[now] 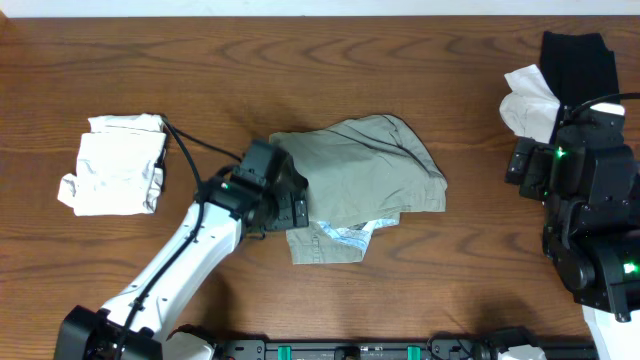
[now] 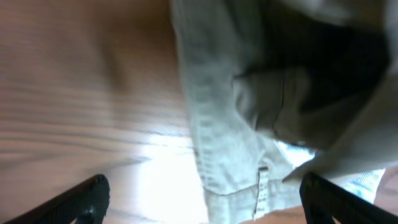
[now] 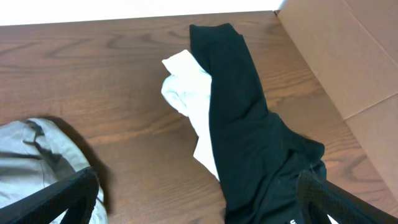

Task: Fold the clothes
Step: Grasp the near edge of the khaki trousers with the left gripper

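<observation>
I see the wooden tabletop (image 1: 330, 60) filling the overhead view. The biggest thing on it is the olive garment (image 1: 370, 165), which lies rumpled about the middle and is partly doubled over itself. One flatter part sticks out toward the near edge.

My left arm (image 1: 190, 260) reaches in from the near left corner to that garment's left side. The left gripper (image 2: 205, 199) has its jaws wide apart, and on the wrist view a seamed hem of the cloth lies between them. I cannot tell whether the fingertips touch it. The right arm (image 1: 590, 220) sits along the right edge, and the right gripper (image 3: 199, 202) also has its jaws spread, clamped on nothing.

A black garment (image 1: 578, 60) lies loose at the far right corner. Near the left edge, well apart from the olive one, is a white folded garment (image 1: 115, 165). A smaller crumpled white cloth (image 1: 530, 100) touches the black garment's left side. A strip of pale patterned lining (image 1: 350, 237) peeks from under the olive cloth.
</observation>
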`<state>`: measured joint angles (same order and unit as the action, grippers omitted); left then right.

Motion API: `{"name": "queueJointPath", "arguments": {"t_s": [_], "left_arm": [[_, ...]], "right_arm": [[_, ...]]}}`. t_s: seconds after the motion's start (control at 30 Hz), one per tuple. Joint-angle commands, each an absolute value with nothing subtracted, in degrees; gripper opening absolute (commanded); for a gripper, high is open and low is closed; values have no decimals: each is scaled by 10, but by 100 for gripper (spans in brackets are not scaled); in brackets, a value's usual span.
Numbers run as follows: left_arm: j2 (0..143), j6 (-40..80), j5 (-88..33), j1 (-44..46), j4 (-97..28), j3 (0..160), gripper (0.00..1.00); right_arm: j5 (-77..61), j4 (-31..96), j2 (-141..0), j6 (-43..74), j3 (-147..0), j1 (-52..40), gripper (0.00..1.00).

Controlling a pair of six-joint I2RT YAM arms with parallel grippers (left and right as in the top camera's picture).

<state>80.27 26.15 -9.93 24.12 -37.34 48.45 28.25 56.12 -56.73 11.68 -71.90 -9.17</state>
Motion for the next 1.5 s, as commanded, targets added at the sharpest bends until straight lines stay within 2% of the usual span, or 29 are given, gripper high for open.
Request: {"name": "queueJointPath", "arguments": {"t_s": [0.0,0.53,0.8,0.93,1.0,1.07,1.17,1.2,1.23,1.47], "left_arm": [[803,294,-165,242,-343,439,98],[806,251,-187,266,-217,357,100],[826,256,-186,277,-197,348,100],[844,258,-186,277,-186,348,96],[857,258,-187,277,-183,348,86],[866,261,-187,277,-183,348,68],[870,267,-189,277,-188,348,28],[869,269,-189,277,-190,348,10],[869,271,-189,277,-192,348,6],[832,255,-164,272,-250,364,6]], "right_arm": [[284,562,-566,106,-727,-88,99],[284,562,-566,106,-727,-88,99],[284,562,-566,106,-727,-88,99],[284,562,-566,106,-727,-88,99],[284,562,-566,106,-727,-88,99],[284,562,-566,106,-727,-88,99],[284,562,-566,106,-727,-88,99],[284,562,-566,106,-727,-88,99],[284,562,-566,106,-727,-88,99],[284,562,-566,106,-727,-88,99]]}}
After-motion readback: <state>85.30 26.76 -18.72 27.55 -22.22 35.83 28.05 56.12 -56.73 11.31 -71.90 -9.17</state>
